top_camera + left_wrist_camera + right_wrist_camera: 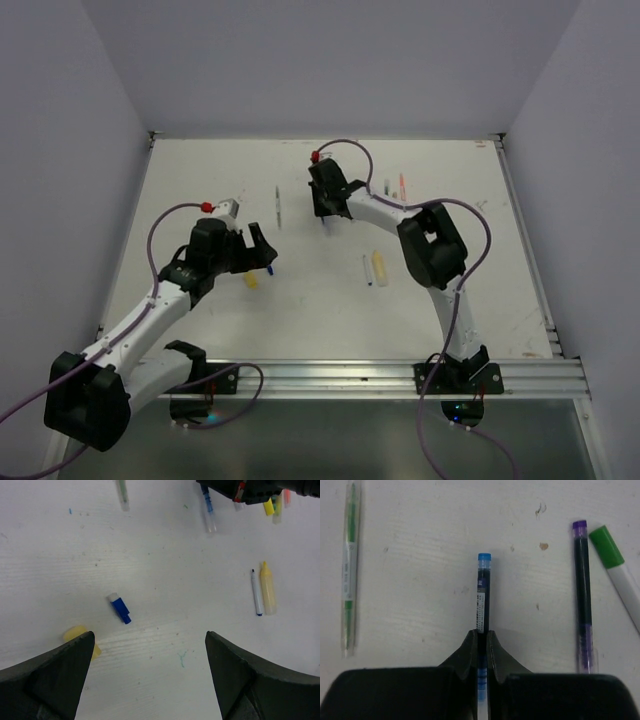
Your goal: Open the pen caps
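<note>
While reaching to the far middle of the table (200, 180), pinches a blue pen (481, 595) with the right gripper (481, 636), fingers pressed onto the barrel from both sides, the pen's blue-tipped end pointing away from the wrist. Near that pen but apart from it: a green pen (348, 570) well off on one side, a purple pen (583, 595) and a green-capped marker (615, 570) on the other. Hangs the left gripper (150, 680) spread wide over the near left of the table, gripping nothing. Below it, loose on the surface: a blue cap (120, 608) in the gap between the fingers, and a yellow cap (80, 637) partly hidden behind one finger. Farther off, side by side: an uncapped yellow highlighter (268, 590) and a thin blue pen (256, 592).
</note>
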Tool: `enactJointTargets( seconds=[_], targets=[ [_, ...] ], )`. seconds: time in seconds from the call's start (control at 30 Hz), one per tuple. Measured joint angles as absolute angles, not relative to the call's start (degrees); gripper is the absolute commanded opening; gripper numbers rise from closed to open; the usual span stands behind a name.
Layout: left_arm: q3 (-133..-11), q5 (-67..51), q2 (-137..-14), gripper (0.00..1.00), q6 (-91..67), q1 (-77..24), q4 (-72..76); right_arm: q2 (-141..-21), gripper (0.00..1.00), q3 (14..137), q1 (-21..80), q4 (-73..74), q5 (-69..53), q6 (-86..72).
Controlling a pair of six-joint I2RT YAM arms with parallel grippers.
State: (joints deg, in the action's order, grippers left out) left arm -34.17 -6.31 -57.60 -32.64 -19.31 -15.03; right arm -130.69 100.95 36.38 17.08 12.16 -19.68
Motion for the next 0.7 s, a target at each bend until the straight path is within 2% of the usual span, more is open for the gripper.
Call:
enactJointTargets(
  seconds=[0.27,0.4,0.7],
  targets=[
    [-32.3,-7.4,-56.8,0.88,-35.5,-26.4,-2.3,-106.3,0.00,81.0,38.9,8.2,7.7,-30.1],
    [-32.2,-6.1,-56.9,0.85,-37.0,-30.6,2.7,-97.2,0.00,74.9,40.9,2.4,7.4,-34.0],
    [-32.3,-0.1,-58.9,0.76,-40.3,-36.9,8.8,-88.2,0.00,63.3,44.7,-5.9,8.3,-39.2]
  ],
)
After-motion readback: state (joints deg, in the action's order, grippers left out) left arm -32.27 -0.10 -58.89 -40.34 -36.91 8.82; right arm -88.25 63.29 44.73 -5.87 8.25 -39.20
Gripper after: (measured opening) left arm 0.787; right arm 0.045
